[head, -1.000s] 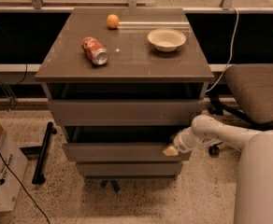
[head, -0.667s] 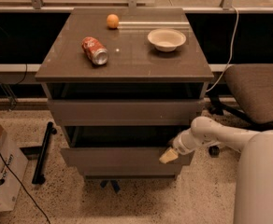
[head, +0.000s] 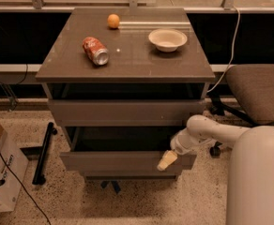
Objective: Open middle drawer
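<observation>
The middle drawer (head: pixel 123 163) is a low, flat grey-brown panel in the cabinet, below the taller top drawer (head: pixel 127 112). It stands pulled out toward me, with a dark open gap above and behind its front panel. My gripper (head: pixel 166 161) is at the right end of the panel's top edge, its cream tip over the front. My white arm (head: pixel 207 130) reaches in from the right. The lowest drawer is only a thin strip (head: pixel 127 176) under the open one.
On the cabinet top (head: pixel 141 64) lie a red soda can (head: pixel 95 50), an orange (head: pixel 113 21) and a white bowl (head: pixel 167 39). An office chair (head: pixel 259 90) stands to the right. A cardboard box (head: pixel 1 177) and a black bar (head: pixel 43 151) lie on the floor at the left.
The middle drawer has slid further out toward me. My gripper has opened fully and stayed at about the same height.
</observation>
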{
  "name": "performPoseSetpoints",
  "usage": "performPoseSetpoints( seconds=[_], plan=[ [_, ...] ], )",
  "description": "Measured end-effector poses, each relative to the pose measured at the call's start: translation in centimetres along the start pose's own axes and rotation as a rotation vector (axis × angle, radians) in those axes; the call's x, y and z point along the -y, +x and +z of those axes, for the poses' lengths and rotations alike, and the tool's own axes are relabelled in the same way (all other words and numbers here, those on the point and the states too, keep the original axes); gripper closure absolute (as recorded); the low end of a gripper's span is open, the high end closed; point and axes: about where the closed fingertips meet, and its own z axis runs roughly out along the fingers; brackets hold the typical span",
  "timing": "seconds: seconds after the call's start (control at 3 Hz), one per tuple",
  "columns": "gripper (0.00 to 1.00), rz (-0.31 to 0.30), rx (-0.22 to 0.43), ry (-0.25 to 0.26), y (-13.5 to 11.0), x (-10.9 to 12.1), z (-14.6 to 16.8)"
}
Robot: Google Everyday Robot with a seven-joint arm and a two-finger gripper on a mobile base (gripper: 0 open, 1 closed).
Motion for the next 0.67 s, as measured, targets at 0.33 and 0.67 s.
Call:
performPoseSetpoints(
  seconds=[0.33, 0.67],
  plan=[
    [0.03, 0.021, -0.074, -0.073, 2.3, -2.9, 0.7],
    [0.25, 0.031, -0.089, -0.095, 3.0, -3.9, 0.7]
  ],
)
